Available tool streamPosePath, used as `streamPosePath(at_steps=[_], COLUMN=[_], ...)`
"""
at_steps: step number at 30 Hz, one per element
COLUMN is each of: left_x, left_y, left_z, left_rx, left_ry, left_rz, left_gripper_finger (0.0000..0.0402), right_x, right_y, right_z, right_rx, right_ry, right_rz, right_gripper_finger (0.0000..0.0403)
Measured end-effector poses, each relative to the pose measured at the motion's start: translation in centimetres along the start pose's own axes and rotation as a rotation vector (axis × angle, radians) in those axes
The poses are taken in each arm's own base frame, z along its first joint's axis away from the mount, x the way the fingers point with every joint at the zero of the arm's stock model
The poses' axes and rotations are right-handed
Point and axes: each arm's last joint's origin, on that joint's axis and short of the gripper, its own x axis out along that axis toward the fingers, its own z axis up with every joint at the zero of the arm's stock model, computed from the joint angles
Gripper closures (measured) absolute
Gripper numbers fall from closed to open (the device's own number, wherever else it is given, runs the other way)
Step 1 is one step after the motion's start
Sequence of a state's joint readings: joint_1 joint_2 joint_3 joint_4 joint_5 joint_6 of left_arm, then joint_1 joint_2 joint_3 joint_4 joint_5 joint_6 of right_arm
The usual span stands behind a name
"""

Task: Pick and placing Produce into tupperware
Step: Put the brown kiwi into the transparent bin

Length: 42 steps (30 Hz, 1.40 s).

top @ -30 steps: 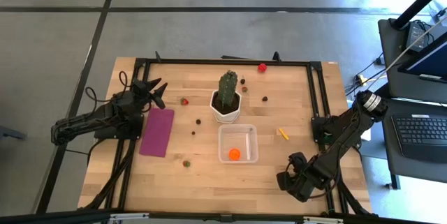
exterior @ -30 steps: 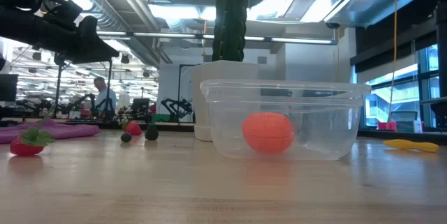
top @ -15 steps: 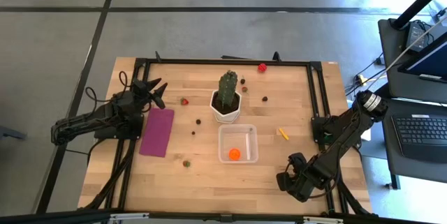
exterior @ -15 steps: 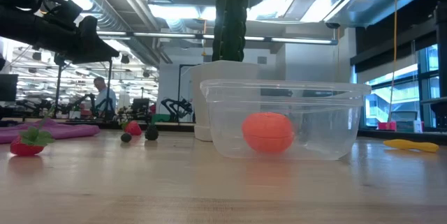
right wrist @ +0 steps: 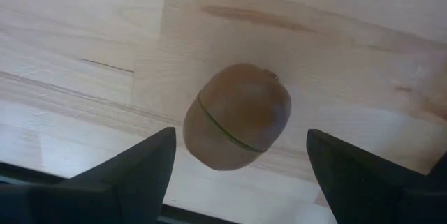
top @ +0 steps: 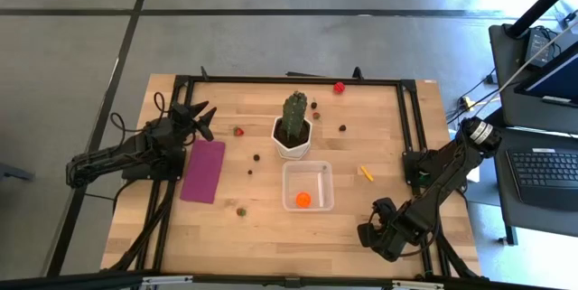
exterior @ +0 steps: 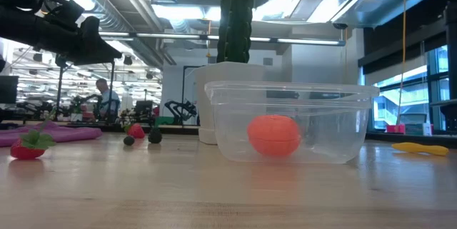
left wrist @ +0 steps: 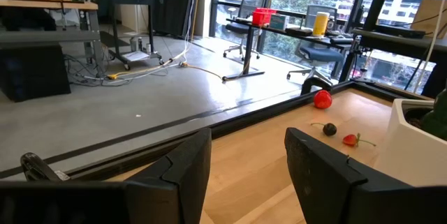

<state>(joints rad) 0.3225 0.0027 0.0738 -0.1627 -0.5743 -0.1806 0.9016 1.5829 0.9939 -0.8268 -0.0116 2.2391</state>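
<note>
Near the worktop's [top: 343, 236] front right corner, the right gripper [right wrist: 237, 182] hangs, fingers spread wide over a brown produce piece [right wrist: 237, 116] only its wrist view shows. Left gripper [top: 200, 114] waits, parted, empty. Tupperware [top: 307, 186] holds an orange piece [top: 303, 200].

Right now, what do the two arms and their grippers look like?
Both arms are dark, jointed and slim. The left gripper ends in two black tapered fingers with flat angular faces. The right gripper is the same black; a silver-grey collar rings that arm's upper section.

A smooth brown egg-shaped toy piece [right wrist: 237, 116] with a thin green seam is lying on pale, faintly grained wooden tabletop [right wrist: 84, 35].
</note>
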Motion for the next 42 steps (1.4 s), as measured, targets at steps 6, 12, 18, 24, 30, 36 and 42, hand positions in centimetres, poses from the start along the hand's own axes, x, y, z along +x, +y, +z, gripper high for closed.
streamPosePath(at_steps=[6, 12, 18, 24, 30, 36, 42], left_x=[0.00, 0.00, 0.00, 0.00, 0.00, 0.00, 0.00], left_y=[0.00, 0.00, 0.00, 0.00, 0.00, 0.00, 0.00], left_z=[-0.01, 0.00, 0.00, -0.01, -0.01, -0.01, 0.00], left_rx=[0.000, 0.000, 0.000, 0.000, 0.000, 0.000, 0.000], left_ry=[0.000, 0.000, 0.000, 0.000, 0.000, 0.001, 0.000], left_rz=[0.000, 0.000, 0.000, 0.000, 0.000, 0.000, 0.000], left_gripper_finger=[0.0225, 0.0225, 0.0225, 0.0225, 0.0225, 0.0225, 0.0225], right_x=[0.00, -0.01, -0.02, -0.03, -0.01, -0.02, -0.02], right_y=[0.15, 0.29, 0.45, 0.41, 0.21, 0.26, 0.31], right_z=[-0.02, 0.12, 0.00, -0.02, -0.02, -0.05, -0.04], right_rx=[-0.043, -0.044, -0.043, -0.041, -0.049, -0.049, -0.046], right_ry=[-0.012, -0.066, -0.055, -0.045, -0.023, -0.020, -0.018], right_rz=[0.026, 0.069, 0.087, 0.078, 0.042, 0.046, 0.049], right_gripper_finger=[0.0081, 0.0081, 0.0056, 0.0012, 0.0023, 0.0023, 0.0023])
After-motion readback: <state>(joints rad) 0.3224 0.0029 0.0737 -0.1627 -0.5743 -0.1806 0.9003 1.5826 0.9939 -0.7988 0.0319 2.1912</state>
